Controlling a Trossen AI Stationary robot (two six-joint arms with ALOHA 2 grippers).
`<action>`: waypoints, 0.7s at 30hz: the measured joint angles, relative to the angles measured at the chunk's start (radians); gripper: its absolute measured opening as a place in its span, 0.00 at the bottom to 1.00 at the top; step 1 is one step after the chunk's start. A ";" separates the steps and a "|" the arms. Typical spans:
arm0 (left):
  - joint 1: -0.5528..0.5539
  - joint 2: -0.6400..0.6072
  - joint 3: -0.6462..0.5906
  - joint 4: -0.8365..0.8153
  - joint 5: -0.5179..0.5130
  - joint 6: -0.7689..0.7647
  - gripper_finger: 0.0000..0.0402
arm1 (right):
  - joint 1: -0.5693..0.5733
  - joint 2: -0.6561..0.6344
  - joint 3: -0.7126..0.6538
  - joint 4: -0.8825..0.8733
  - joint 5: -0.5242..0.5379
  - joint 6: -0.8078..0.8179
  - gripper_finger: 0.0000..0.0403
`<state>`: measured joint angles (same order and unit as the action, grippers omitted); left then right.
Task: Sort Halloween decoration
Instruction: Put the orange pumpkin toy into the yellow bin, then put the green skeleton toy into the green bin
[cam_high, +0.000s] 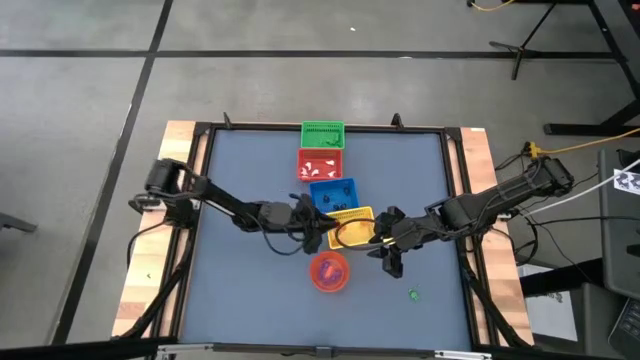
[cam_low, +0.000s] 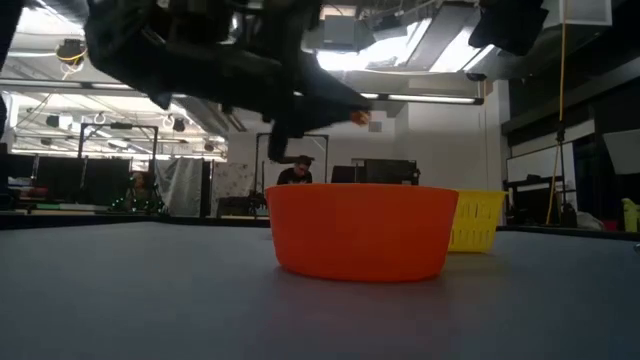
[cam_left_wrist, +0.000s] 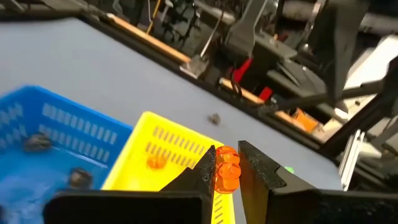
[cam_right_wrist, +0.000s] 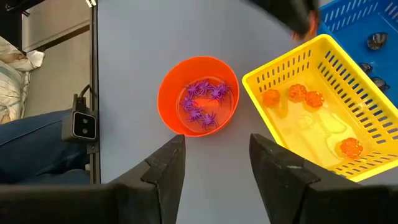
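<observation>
Sorting well underway: white pieces in red basket, dark ones in blue basket, orange trinkets in yellow basket, left gripper clamped on another orange trinket above it, right gripper agape, purple spiders left in bowl.

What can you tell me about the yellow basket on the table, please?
The yellow basket is a small rectangular tray of what looks like glossy plastic, with slotted walls and a solid floor. It sits upright on the blue-grey table, last in a line of baskets after the blue basket, which it seems to touch, and near the orange bowl. Four small orange trinkets lie inside. The left gripper holds another orange trinket by its edge; the open right gripper waits nearby.
</observation>
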<state>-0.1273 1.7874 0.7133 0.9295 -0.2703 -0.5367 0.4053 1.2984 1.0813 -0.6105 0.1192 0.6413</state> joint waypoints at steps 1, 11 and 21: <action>-0.005 0.026 0.018 -0.001 0.000 0.000 0.08 | 0.000 0.000 0.000 0.001 0.000 0.000 0.44; -0.038 0.173 0.147 -0.002 0.001 0.136 0.13 | 0.000 0.000 0.000 0.001 0.000 0.000 0.44; -0.028 0.177 0.154 -0.032 -0.010 0.155 0.32 | 0.006 0.000 0.000 -0.019 -0.097 0.100 0.44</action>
<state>-0.1555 1.9648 0.8673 0.8971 -0.2798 -0.3817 0.4112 1.2984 1.0817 -0.6290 0.0223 0.7414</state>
